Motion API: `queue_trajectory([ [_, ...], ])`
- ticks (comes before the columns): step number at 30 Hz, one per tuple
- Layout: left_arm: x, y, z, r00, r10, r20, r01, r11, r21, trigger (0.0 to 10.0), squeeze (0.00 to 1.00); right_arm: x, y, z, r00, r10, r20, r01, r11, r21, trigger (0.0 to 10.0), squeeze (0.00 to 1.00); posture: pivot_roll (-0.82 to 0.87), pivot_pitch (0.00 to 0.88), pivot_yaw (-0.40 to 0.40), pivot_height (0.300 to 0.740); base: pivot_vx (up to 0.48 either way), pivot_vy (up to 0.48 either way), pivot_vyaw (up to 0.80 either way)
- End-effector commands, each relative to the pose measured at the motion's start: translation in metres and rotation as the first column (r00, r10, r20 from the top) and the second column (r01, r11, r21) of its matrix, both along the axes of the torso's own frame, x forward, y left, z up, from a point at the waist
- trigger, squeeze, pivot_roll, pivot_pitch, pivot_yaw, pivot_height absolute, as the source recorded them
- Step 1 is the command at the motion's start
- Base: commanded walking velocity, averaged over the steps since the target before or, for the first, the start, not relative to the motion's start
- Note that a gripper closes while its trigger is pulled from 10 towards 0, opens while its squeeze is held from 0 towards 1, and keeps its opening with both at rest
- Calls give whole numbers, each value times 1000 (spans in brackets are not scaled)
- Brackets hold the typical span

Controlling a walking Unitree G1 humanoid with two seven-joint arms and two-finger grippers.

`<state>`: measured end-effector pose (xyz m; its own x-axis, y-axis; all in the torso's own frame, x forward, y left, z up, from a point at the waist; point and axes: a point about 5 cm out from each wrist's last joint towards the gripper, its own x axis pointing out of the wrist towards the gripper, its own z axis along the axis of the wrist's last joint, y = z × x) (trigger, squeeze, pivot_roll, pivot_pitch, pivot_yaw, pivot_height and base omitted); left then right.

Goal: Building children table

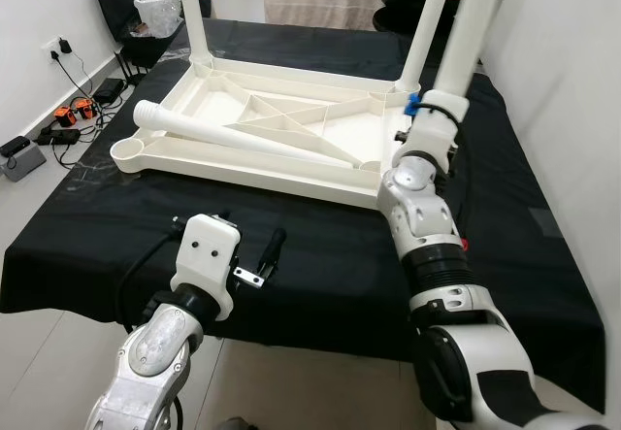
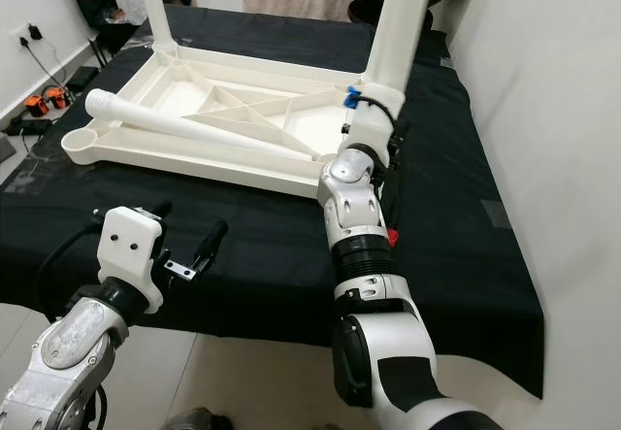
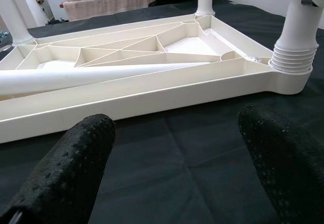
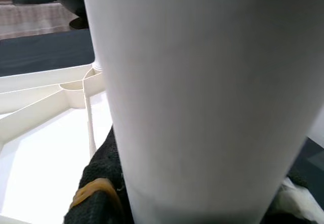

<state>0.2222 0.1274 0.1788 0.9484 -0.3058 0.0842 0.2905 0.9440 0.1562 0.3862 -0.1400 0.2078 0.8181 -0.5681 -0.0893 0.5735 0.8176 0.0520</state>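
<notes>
The white children's table top (image 1: 291,173) lies upside down on a black-covered surface (image 1: 320,265). Two white legs stand upright at its far corners (image 1: 194,13) (image 1: 427,22). A third leg (image 1: 471,32) stands in the near right corner socket (image 3: 291,75), and my right gripper (image 1: 419,108) is shut around it; one finger (image 4: 101,173) presses its side. A loose leg (image 1: 233,137) lies slanted across the ribbed underside. The near left corner socket (image 1: 129,148) holds nothing. My left gripper (image 3: 172,168) hovers open over the cloth in front of the top's near rim.
A chair with a plastic bag (image 1: 146,13) stands at the far left. Power strips and cables (image 1: 68,119) lie on the floor to the left. A white wall (image 1: 572,81) runs close on the right. The black cloth's front edge (image 1: 320,338) is just below my arms.
</notes>
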Motion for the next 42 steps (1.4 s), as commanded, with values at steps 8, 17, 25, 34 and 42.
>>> queue_trajectory([
  [8,-1,1,-4,1000,11,-10,-11,1000,12,10000,0,-15,-5,-50,971,-78,-225,105,988,110,0,0,84,97,-73,740,0,0,0],
  [17,-1,0,-4,1000,7,-9,-7,1000,10,10000,0,-5,27,-46,939,330,-95,-316,939,138,0,0,77,87,-70,740,0,0,0],
  [25,-1,0,-4,1000,6,-8,-5,1000,14,10000,0,-5,35,-54,863,502,-47,-485,852,200,0,0,80,88,-73,740,0,0,0],
  [34,0,1,-4,1000,8,-7,-8,1000,15,10000,0,0,38,-37,650,745,151,-760,635,139,0,0,80,102,-76,740,0,0,0],
  [42,-1,2,-3,1000,12,-7,-12,1000,16,10000,0,-1,34,-32,499,853,149,-864,504,10,0,0,84,109,-77,740,0,0,0],
])
